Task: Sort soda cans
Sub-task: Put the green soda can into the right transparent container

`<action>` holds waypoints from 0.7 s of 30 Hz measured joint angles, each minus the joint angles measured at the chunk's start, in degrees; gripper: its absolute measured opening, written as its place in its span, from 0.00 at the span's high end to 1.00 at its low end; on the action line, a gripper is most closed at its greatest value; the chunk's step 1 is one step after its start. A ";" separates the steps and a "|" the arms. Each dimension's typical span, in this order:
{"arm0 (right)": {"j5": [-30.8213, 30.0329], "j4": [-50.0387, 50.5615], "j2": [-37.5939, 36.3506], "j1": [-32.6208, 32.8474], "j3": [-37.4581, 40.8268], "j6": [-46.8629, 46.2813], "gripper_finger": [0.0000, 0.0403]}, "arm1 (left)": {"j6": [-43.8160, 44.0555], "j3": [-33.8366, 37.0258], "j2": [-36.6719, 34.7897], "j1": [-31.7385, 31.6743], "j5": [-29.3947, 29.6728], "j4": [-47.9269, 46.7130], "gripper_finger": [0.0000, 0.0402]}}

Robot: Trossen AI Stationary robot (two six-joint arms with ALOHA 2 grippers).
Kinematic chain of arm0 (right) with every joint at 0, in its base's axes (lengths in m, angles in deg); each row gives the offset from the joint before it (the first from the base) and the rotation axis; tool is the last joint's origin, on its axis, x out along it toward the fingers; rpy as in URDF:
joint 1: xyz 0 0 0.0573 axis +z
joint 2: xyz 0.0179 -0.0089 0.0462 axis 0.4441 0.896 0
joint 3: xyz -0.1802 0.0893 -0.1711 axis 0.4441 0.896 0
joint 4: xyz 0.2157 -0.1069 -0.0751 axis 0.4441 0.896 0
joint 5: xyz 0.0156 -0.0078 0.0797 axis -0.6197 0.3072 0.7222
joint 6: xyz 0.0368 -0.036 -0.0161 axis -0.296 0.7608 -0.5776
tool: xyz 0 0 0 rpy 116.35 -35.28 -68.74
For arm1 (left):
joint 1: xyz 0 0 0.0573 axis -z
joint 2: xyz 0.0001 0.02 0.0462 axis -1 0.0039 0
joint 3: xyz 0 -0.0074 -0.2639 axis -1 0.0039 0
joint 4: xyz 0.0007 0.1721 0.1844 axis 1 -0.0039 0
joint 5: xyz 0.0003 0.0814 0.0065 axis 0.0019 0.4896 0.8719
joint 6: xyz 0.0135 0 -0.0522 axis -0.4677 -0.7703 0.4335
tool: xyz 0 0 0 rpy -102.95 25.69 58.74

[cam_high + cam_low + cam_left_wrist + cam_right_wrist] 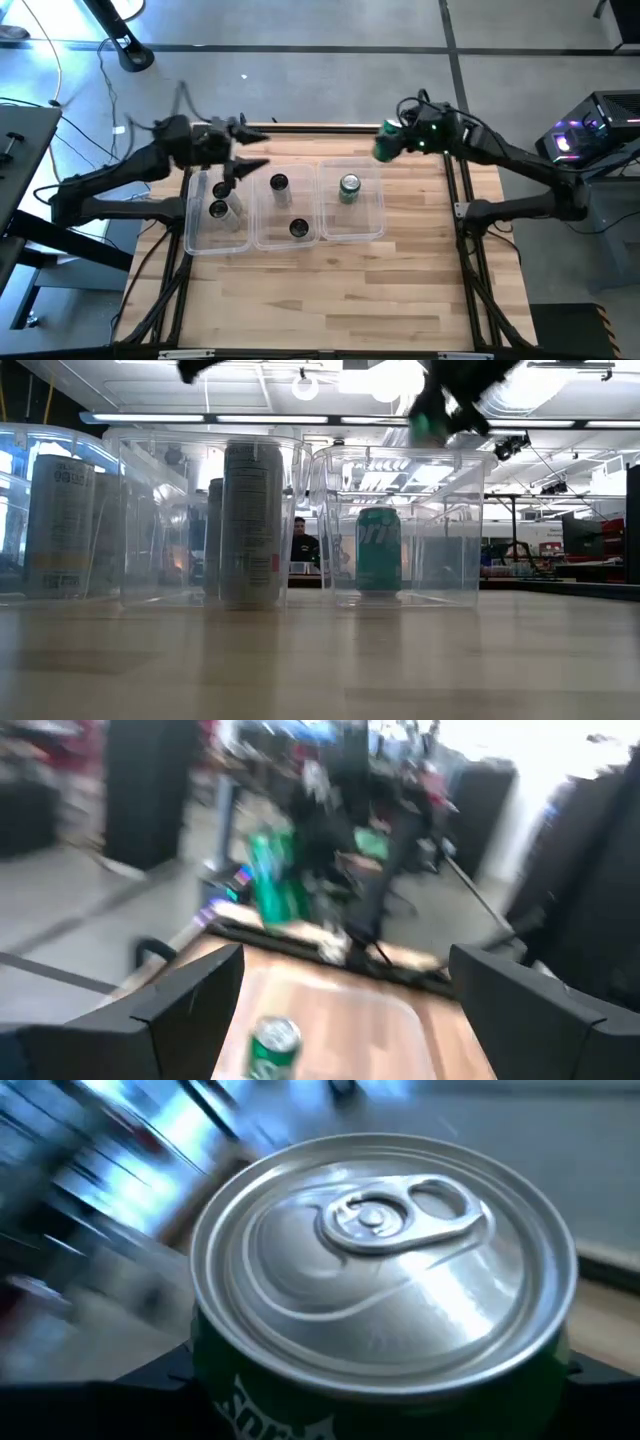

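Three clear tubs (285, 240) stand in a row mid-table. The left tub holds pale silver-white cans (218, 208), the middle one two more such cans (298, 228), the right one a green can (349, 188), all standing on their bases. My right gripper (392, 142) is shut on a second green can (380, 1250), high over the table's far edge beyond the right tub; it also shows in the low view (430, 420). My left gripper (256, 150) is open and empty above the far side of the left and middle tubs. My right gripper pinches the green can by its side wall (300, 1410), just below the silver top, one finger (140, 1380) on each side. The fingers come from the table's right side. The can is lifted clear, well above the tubs.
The tub walls rise around the standing cans. Bare wooden table lies in front of the tubs (320, 300) and to their right. Black frame rails (470, 260) run along the table's sides. A person (300, 540) stands in the room far behind.
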 joint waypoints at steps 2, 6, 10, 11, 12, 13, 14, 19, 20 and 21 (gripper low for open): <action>-1.89 -7.35 0.22 3.92 -0.02 -2.36 0.31 | -0.08 0.00 3.15 0.00 -3.95 0.81 0.14; -3.58 -20.57 3.98 10.53 -0.02 -2.92 0.31 | 3.05 0.01 10.07 0.29 -12.90 7.80 0.14; -3.41 -31.61 9.36 15.50 -0.02 -2.91 0.31 | 7.69 0.01 16.49 1.40 -17.18 17.80 0.14; -2.96 -33.68 10.53 16.47 -0.02 -2.92 0.31 | 8.69 0.01 17.68 1.66 -17.26 20.21 0.14; -2.21 -35.51 11.66 17.28 -0.02 -2.91 0.31 | 9.31 0.01 18.73 1.99 -17.37 22.24 0.14; -1.18 -37.31 12.61 17.94 -0.02 -2.92 0.31 | 9.81 -0.05 19.73 2.39 -17.39 23.72 0.14; -0.21 -38.92 13.36 18.54 -0.02 -2.92 0.31 | 10.05 -0.09 20.73 2.79 -17.37 24.49 0.14; 1.76 -41.26 14.31 21.36 -0.02 -2.53 0.31 | 10.35 -0.08 25.18 4.60 -15.04 24.43 0.14; 1.76 -41.28 14.31 21.95 -0.02 -1.99 0.31 | 10.48 -0.08 25.98 4.92 -14.06 24.53 0.14; 1.94 -41.23 14.31 22.51 -0.02 -1.63 0.31 | 10.53 -0.08 26.86 5.26 -12.91 24.58 0.14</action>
